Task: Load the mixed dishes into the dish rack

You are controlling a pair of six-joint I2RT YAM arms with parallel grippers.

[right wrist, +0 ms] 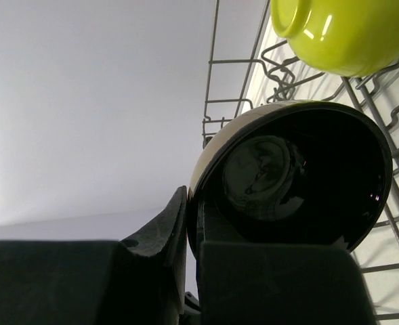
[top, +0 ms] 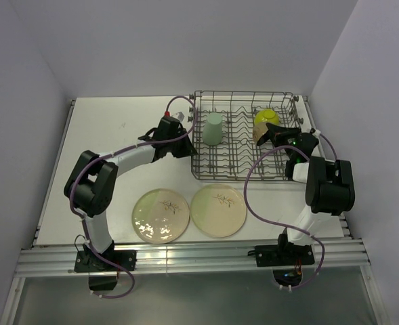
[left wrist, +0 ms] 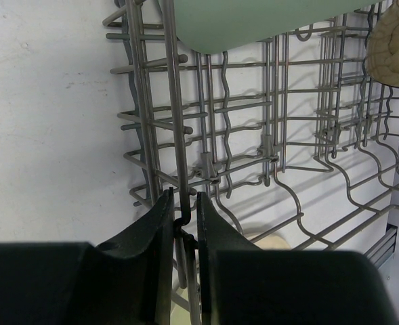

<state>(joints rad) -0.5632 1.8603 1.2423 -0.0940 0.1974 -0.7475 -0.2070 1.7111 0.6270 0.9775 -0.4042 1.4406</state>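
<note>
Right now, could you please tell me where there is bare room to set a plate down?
Bare table lies left of the dish rack, past the left gripper clamped on its wire. Rack slots between mint cup and lime bowl are free. The right side is crowded: right gripper holding the cream cup.

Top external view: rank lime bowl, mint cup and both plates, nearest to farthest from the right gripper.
1. Lime bowl, in the rack beside the right gripper.
2. Mint cup, rack's left end.
3. Right plate, on the table.
4. Left plate, farthest left.
</note>
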